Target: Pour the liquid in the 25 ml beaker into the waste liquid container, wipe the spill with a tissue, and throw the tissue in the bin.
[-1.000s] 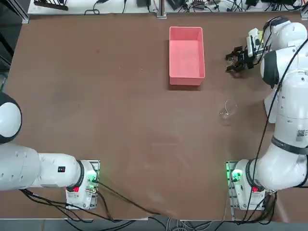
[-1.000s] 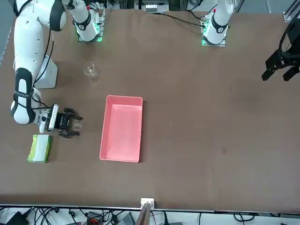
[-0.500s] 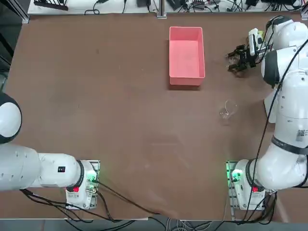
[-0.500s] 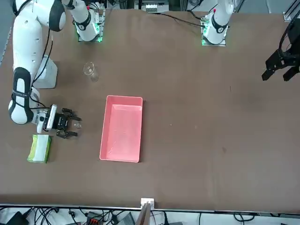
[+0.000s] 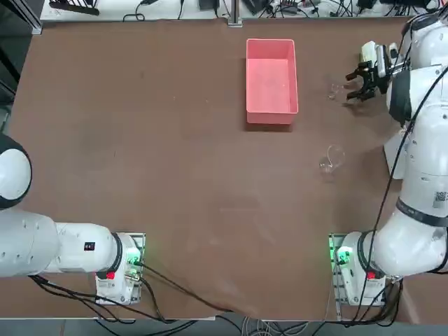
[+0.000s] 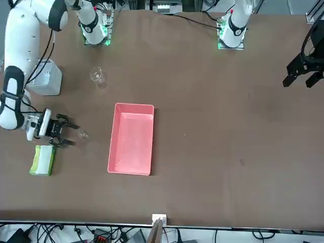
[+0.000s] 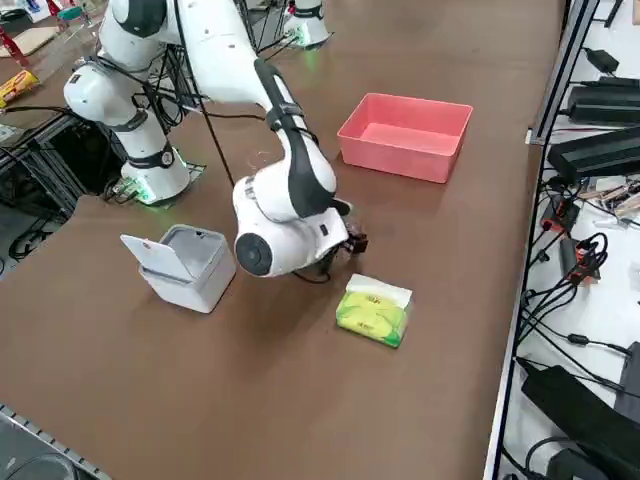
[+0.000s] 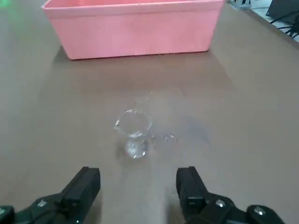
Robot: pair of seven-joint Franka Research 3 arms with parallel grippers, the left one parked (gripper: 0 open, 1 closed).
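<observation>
Lying far on a mostly bare table [image 5: 175, 154]: waste liquid container [image 5: 271, 80]. Standing upright right of it, apart: 25 ml beaker [image 5: 334, 91]. Hovering low beside it near the right edge, fingers spread, gripping nothing: right gripper [image 5: 355, 79]. Showing only in the wrist view: droplets [image 8: 169, 138] touching the table beside the beaker.

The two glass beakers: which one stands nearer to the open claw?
The tiny 25 ml beaker, standing between the claw and the pink tray. The larger beaker stands alone, closer to the arm's base.
</observation>
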